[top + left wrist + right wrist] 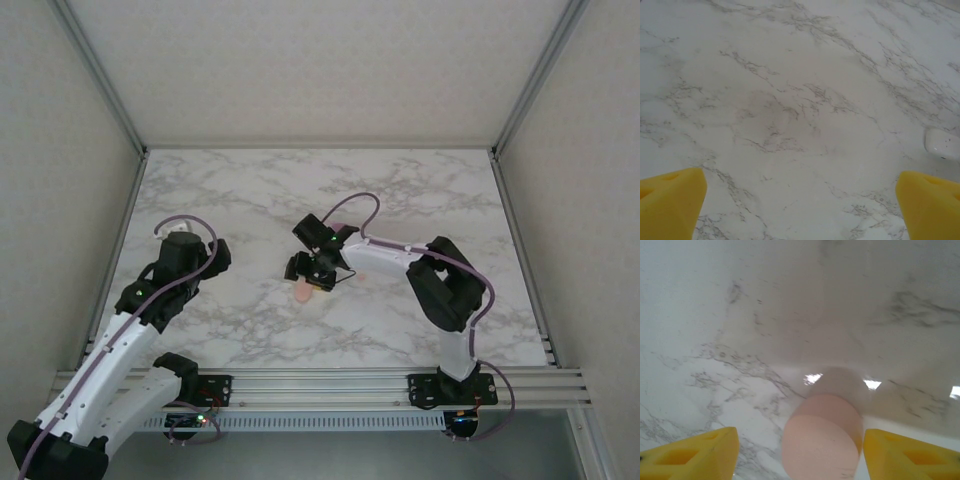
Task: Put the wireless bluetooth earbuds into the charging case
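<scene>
- My left gripper [801,172] has its two yellow fingers [670,202] spread as wide as they go, one at each lower corner of the left wrist view.
- They have hold of nothing; between them lies bare marble table [790,100].
- Beyond my right-hand finger on that arm, a little ahead of its tip and outside the gap, sits a small white glossy piece [942,142], cut by the edge of the view. I cannot tell whether it is a bud or a case.
- My right gripper [800,432] has its yellow fingers [690,457] parted too, less widely.
- Between them lies the peach-pink charging case [821,440], a rounded pebble shape with a seam across it, pointing away from me.
- On my left-hand side bare marble shows between finger and case. On the other side the finger is just beside it, and I cannot tell whether they touch.
- The far end of the case lies in shadow just ahead of my fingertips, with bright glints on the marble to either side of it.
- Past that, grey-veined marble runs on.
</scene>
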Controlling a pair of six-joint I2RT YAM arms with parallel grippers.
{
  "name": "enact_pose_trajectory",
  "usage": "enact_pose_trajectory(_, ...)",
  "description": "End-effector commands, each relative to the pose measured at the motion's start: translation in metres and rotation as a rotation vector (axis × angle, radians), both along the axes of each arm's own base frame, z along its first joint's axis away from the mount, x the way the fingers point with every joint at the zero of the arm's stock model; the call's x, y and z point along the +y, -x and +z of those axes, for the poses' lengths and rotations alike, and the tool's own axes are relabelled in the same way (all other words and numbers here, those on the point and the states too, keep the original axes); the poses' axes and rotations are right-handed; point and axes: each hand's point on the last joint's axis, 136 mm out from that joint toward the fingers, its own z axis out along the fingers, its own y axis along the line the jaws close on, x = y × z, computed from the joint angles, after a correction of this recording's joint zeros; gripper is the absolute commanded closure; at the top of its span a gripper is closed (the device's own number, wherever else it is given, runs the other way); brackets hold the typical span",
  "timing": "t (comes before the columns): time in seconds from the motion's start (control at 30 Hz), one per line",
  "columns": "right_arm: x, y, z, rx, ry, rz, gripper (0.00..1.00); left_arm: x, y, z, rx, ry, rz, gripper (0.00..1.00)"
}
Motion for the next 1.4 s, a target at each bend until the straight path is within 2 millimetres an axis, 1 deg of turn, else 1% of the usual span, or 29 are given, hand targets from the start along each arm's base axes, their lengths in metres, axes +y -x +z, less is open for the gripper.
enact_pose_trajectory(0.0, 0.012, 0.009, -0.002, -0.007, 0.056, 0.141, 0.34, 0.012, 0.005, -0.003, 0.006, -0.041, 0.036, 0.03)
enact_pose_trajectory(0.1, 0.022, 0.015, -0.002, -0.029, 0.11, 0.25, 0.36, 0.015, 0.005, -0.003, 0.004, -0.041, 0.05, 0.03)
enact_pose_trajectory(0.13, 0.022, 0.017, -0.001, -0.049, 0.143, 0.28, 0.35, 0.015, 0.005, -0.003, -0.001, -0.038, 0.056, 0.03)
enact_pose_trajectory(0.27, 0.014, 0.02, 0.002, -0.145, 0.254, 0.362, 0.33, 0.018, 0.007, -0.003, -0.007, -0.035, 0.074, 0.03)
enact_pose_trajectory(0.37, 0.008, 0.02, 0.004, -0.233, 0.285, 0.428, 0.31, 0.019, 0.007, -0.001, -0.014, -0.036, 0.078, 0.03)
enact_pose_trajectory(0.47, 0.01, 0.022, 0.006, -0.303, 0.237, 0.508, 0.29, 0.018, 0.007, -0.001, -0.014, -0.028, 0.074, 0.03)
enact_pose_trajectory(0.63, 0.009, 0.024, 0.005, -0.391, 0.227, 0.619, 0.29, 0.013, 0.004, -0.004, -0.011, -0.002, 0.065, 0.03)
enact_pose_trajectory(0.7, 0.01, 0.026, 0.003, -0.406, 0.227, 0.643, 0.3, 0.013, 0.004, -0.004, -0.011, 0.0, 0.066, 0.03)
enact_pose_trajectory(0.8, 0.019, 0.032, 0.001, -0.426, 0.22, 0.684, 0.32, 0.013, 0.004, -0.004, -0.009, 0.003, 0.068, 0.03)
enact_pose_trajectory(0.9, 0.023, 0.036, -0.007, -0.44, 0.24, 0.738, 0.35, 0.014, 0.005, -0.004, -0.006, -0.001, 0.067, 0.03)
enact_pose_trajectory(1.0, 0.021, 0.037, -0.014, -0.439, 0.254, 0.772, 0.35, 0.014, 0.006, -0.004, -0.002, -0.008, 0.063, 0.03)
enact_pose_trajectory(1.23, 0.018, 0.037, -0.017, -0.499, 0.256, 0.847, 0.37, 0.012, 0.005, -0.003, 0.0, -0.004, 0.049, 0.03)
enact_pose_trajectory(1.37, 0.019, 0.036, -0.02, -0.528, 0.248, 0.879, 0.38, 0.009, 0.005, -0.003, -0.001, 0.008, 0.033, 0.03)
